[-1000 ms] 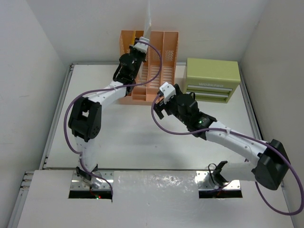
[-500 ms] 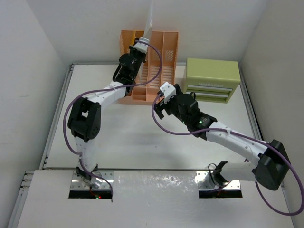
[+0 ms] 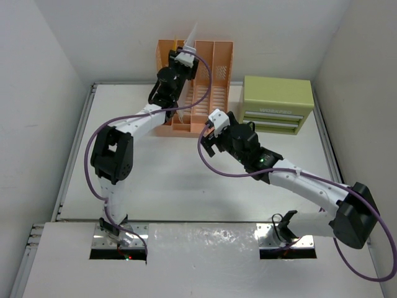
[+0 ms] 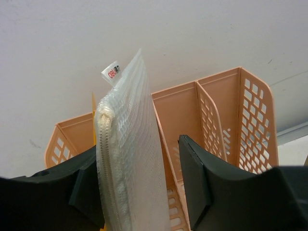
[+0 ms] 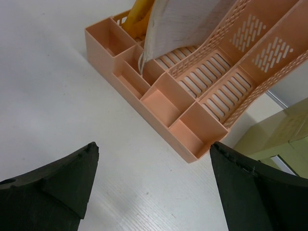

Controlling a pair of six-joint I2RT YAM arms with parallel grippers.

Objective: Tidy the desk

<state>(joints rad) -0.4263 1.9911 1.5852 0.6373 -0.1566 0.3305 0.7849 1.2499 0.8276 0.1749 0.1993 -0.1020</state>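
Observation:
A translucent white mesh zip pouch stands upright in the left slots of the peach file rack, its top leaning against the back wall. My left gripper is open around it: the pouch rests against the left finger and a gap shows before the right finger. From above, the left gripper is over the rack. My right gripper hovers open over the white desk, just in front of the rack. In its own view it holds nothing.
A green drawer box stands to the right of the rack against the back wall. A yellow item sits in the rack beside the pouch. The rack's small front compartments look empty. White walls enclose the desk.
My left gripper's jaws have parted from the pouch and the gripper has shifted slightly toward the back wall. The pouch top now tilts more. The right arm has not moved.

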